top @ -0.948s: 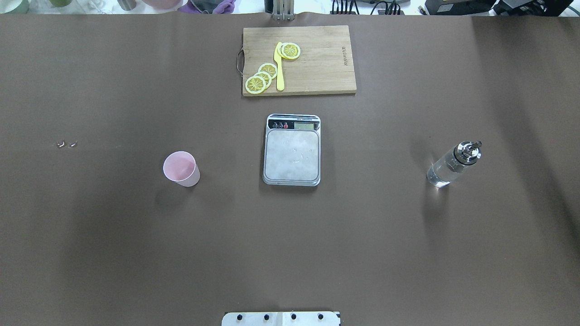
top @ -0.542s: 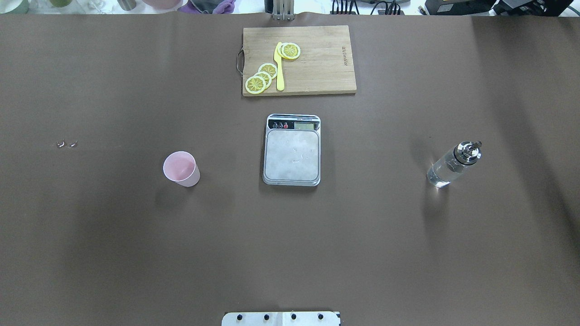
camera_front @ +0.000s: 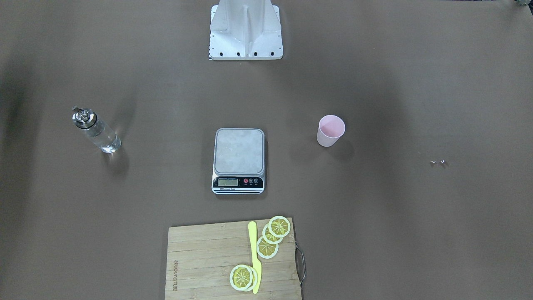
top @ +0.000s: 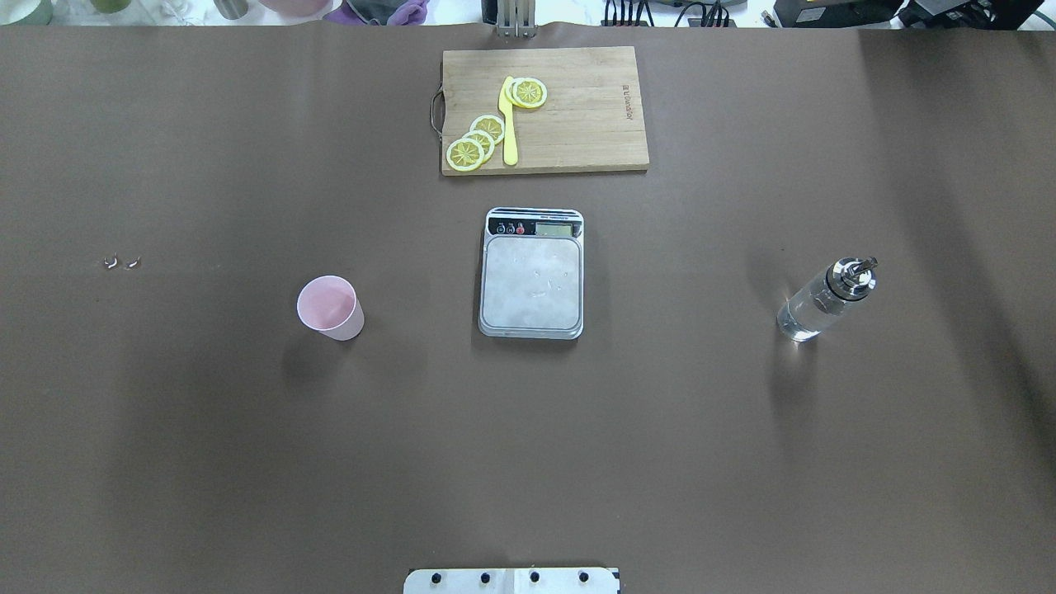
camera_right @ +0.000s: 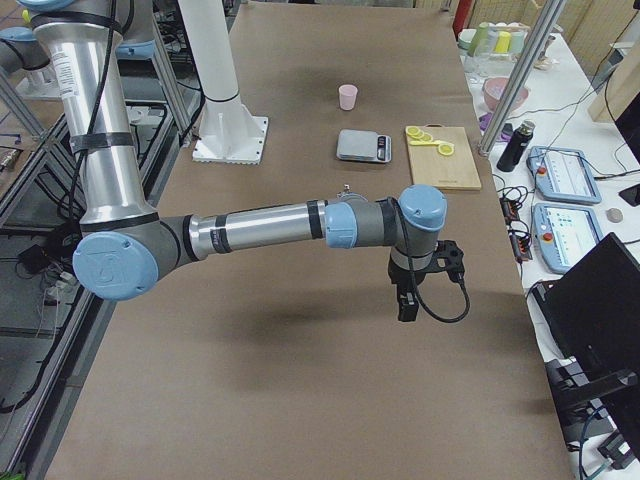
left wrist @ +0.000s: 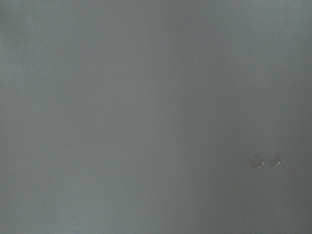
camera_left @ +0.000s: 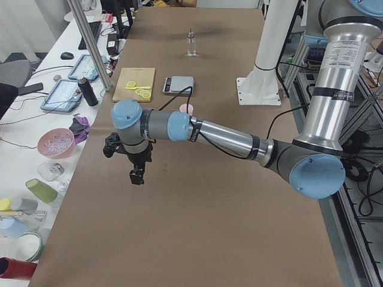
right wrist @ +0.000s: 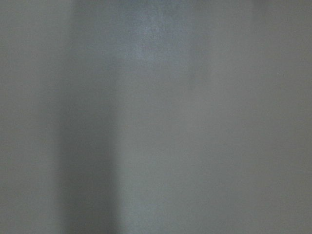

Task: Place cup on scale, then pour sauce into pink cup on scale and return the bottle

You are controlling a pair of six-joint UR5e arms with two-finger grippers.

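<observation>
So, first step, not begun. Cannot tell open or closed for left gripper [camera_left: 136,177] or right gripper [camera_right: 407,306]. Far from left gripper: cup [top: 330,307], upright on desk [top: 528,454], apart from scale [top: 532,285]. Next, reach over, grab cup gently, lift onto scale.

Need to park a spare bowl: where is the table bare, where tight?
Bare: between the cup and the scale, between the scale and the bottle, and the whole strip from those three to the robot's base plate. Tight: the narrow gap between the scale and the cutting board, which carries lemon slices and a knife.
</observation>
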